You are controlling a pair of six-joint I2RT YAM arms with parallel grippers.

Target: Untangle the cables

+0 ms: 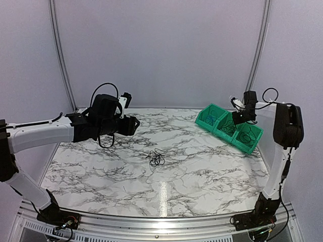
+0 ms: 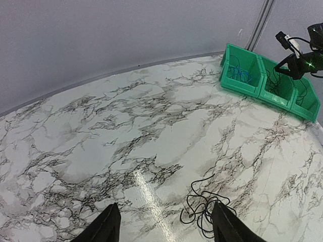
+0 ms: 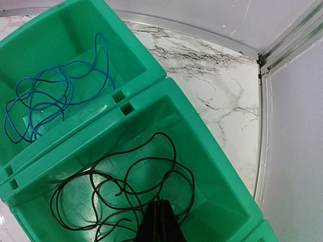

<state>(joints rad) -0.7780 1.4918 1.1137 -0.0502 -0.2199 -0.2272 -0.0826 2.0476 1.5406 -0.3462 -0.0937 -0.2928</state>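
Kept apart in separate green bins [image 3: 146, 93] far right lie a blue cable [image 3: 43, 98] and, under the closed right tool [image 3: 157, 202], a black cable [image 3: 126, 191]; the open left tool [image 2: 165, 212] hovers near the tangled cables [image 1: 156, 158] at the middle of the worktop [image 1: 101, 171]

Both arms are the same build: long white tube links with chunky black joint housings. The left arm [image 1: 35, 132] has a fat black wrist block with a black cable [image 1: 104, 85] looping over it. The right arm [image 1: 279, 166] has its own loop [image 1: 270, 93] up top, plus a small white bit [image 1: 236, 103] by the wrist. The fingers [image 2: 108, 227] are plain matte black and taper to the tips. The bases [image 1: 255, 218] are black, with thin wires [image 1: 65, 224] poking out underneath.
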